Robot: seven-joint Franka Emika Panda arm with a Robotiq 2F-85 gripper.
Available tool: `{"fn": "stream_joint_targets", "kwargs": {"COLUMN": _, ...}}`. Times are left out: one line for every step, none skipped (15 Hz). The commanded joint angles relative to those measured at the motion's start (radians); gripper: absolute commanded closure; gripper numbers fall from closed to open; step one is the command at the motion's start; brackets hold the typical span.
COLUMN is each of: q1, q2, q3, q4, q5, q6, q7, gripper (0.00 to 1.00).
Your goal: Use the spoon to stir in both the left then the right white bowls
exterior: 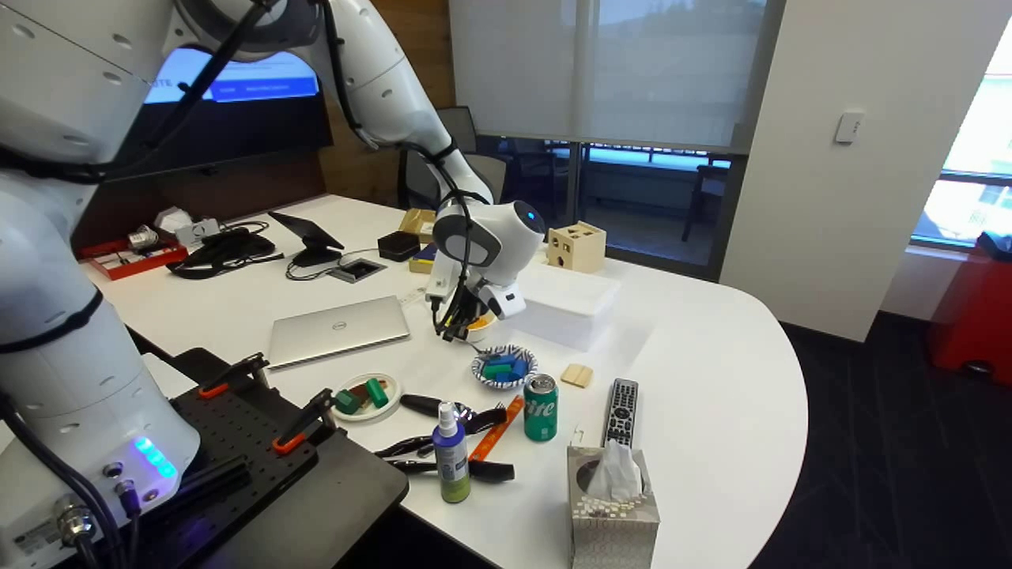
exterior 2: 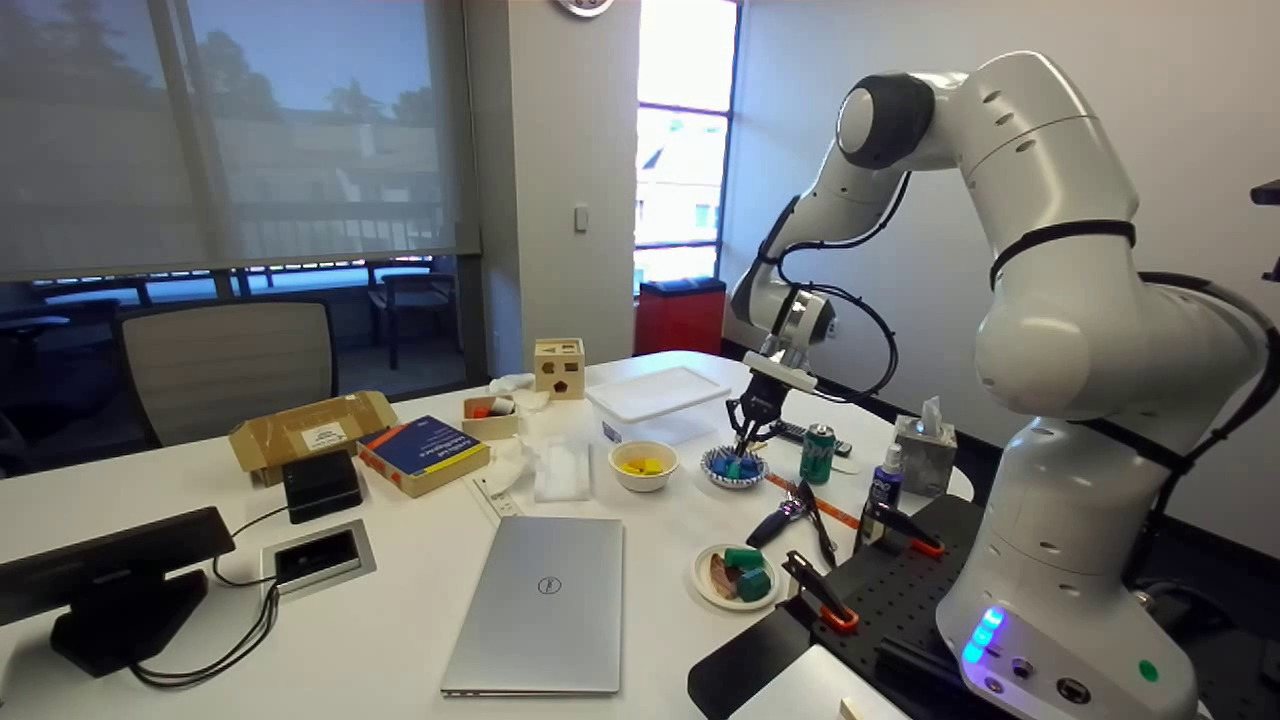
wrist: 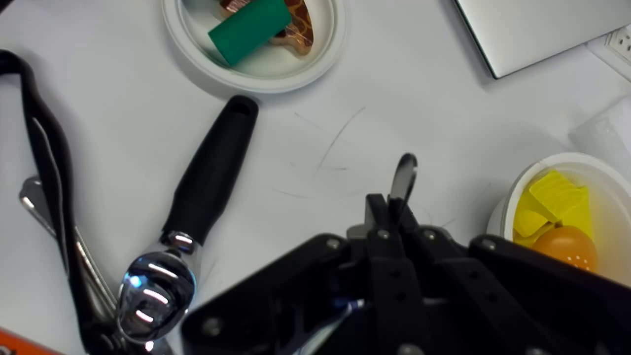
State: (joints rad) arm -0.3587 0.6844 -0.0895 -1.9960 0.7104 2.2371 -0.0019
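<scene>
My gripper (wrist: 389,209) is shut on the metal spoon (wrist: 404,177), whose end sticks out beyond the fingertips in the wrist view. The gripper also shows in both exterior views (exterior: 454,332) (exterior 2: 745,445). It is above the blue-and-white patterned bowl (exterior 2: 735,482) holding blue and green pieces (exterior: 506,385), also in an exterior view. The spoon (exterior: 477,348) slants down toward that bowl; whether it touches the pieces I cannot tell. The white bowl (exterior 2: 643,484) with yellow pieces stands beside it, also in the wrist view (wrist: 508,209). The patterned bowl is mostly hidden there.
A plate (exterior 2: 703,592) with green pieces, a silver laptop (exterior 2: 545,610), a black-handled scoop (wrist: 212,172), a green can (exterior 2: 817,455) and a spray bottle (exterior: 451,462) stand around. A lidded plastic box (exterior 2: 660,400) is behind the bowls. A tissue box (exterior: 613,514) is at the table edge.
</scene>
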Motion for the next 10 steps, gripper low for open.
{"fn": "stream_joint_targets", "kwargs": {"q1": -0.002, "q2": 0.034, "q3": -0.015, "q4": 0.037, "q5": 0.0, "q6": -0.091, "q7": 0.042, "gripper": 0.99}}
{"fn": "stream_joint_targets", "kwargs": {"q1": -0.003, "q2": 0.053, "q3": -0.017, "q4": 0.051, "q5": 0.001, "q6": -0.108, "q7": 0.045, "gripper": 0.99}}
{"fn": "stream_joint_targets", "kwargs": {"q1": -0.003, "q2": 0.066, "q3": -0.02, "q4": 0.061, "q5": 0.003, "q6": -0.118, "q7": 0.046, "gripper": 0.99}}
{"fn": "stream_joint_targets", "kwargs": {"q1": -0.002, "q2": 0.082, "q3": -0.023, "q4": 0.072, "q5": 0.003, "q6": -0.119, "q7": 0.046, "gripper": 0.99}}
{"fn": "stream_joint_targets", "kwargs": {"q1": -0.001, "q2": 0.095, "q3": -0.023, "q4": 0.082, "q5": 0.005, "q6": -0.117, "q7": 0.043, "gripper": 0.99}}
{"fn": "stream_joint_targets", "kwargs": {"q1": 0.002, "q2": 0.106, "q3": -0.023, "q4": 0.091, "q5": 0.006, "q6": -0.104, "q7": 0.039, "gripper": 0.99}}
{"fn": "stream_joint_targets", "kwargs": {"q1": 0.005, "q2": 0.114, "q3": -0.022, "q4": 0.098, "q5": 0.006, "q6": -0.089, "q7": 0.033, "gripper": 0.99}}
{"fn": "stream_joint_targets", "kwargs": {"q1": 0.005, "q2": 0.121, "q3": -0.021, "q4": 0.105, "q5": 0.01, "q6": -0.077, "q7": 0.03, "gripper": 0.99}}
{"fn": "stream_joint_targets", "kwargs": {"q1": 0.006, "q2": 0.125, "q3": -0.02, "q4": 0.11, "q5": 0.013, "q6": -0.062, "q7": 0.024, "gripper": 0.99}}
{"fn": "stream_joint_targets", "kwargs": {"q1": 0.006, "q2": 0.128, "q3": -0.018, "q4": 0.114, "q5": 0.016, "q6": -0.046, "q7": 0.016, "gripper": 0.99}}
